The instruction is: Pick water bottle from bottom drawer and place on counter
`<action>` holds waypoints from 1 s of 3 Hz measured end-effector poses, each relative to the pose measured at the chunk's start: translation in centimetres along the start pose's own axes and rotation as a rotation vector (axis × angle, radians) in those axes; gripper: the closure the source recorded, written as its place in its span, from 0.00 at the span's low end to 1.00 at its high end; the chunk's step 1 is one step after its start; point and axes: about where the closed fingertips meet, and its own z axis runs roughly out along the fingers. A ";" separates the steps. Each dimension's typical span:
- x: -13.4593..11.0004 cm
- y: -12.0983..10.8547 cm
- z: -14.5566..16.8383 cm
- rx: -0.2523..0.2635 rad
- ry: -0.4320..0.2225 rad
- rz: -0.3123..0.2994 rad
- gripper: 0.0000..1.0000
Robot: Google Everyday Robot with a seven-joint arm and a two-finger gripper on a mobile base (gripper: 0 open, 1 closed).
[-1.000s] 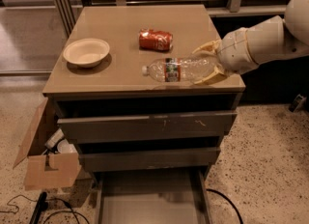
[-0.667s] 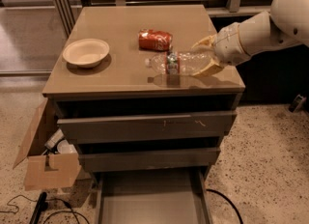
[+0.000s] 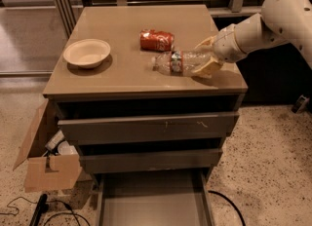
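The water bottle (image 3: pixel 179 62) is clear with a dark label band and lies on its side low over the right part of the tan counter (image 3: pixel 122 25), cap end pointing left. My gripper (image 3: pixel 208 56) reaches in from the right, and its tan fingers (image 3: pixel 208 69) are closed around the bottle's base end. I cannot tell whether the bottle touches the counter top. The bottom drawer (image 3: pixel 151 203) is pulled open below, and its flat grey floor is bare.
A crushed red soda can (image 3: pixel 157 40) lies just behind the bottle. A beige bowl (image 3: pixel 87 52) sits at the counter's left. The two upper drawers (image 3: pixel 146 127) are slightly open. A cardboard box (image 3: pixel 44 164) and cables (image 3: pixel 34 210) lie on the floor at the left.
My gripper has carried the water bottle a little farther back over the counter, closer to the soda can, and the arm has lowered slightly.
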 end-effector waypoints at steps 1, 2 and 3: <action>0.8 -0.2 0.4 -0.008 0.010 0.015 1.00; 0.8 -0.2 0.4 -0.008 0.010 0.016 0.84; 0.8 -0.2 0.4 -0.008 0.010 0.016 0.59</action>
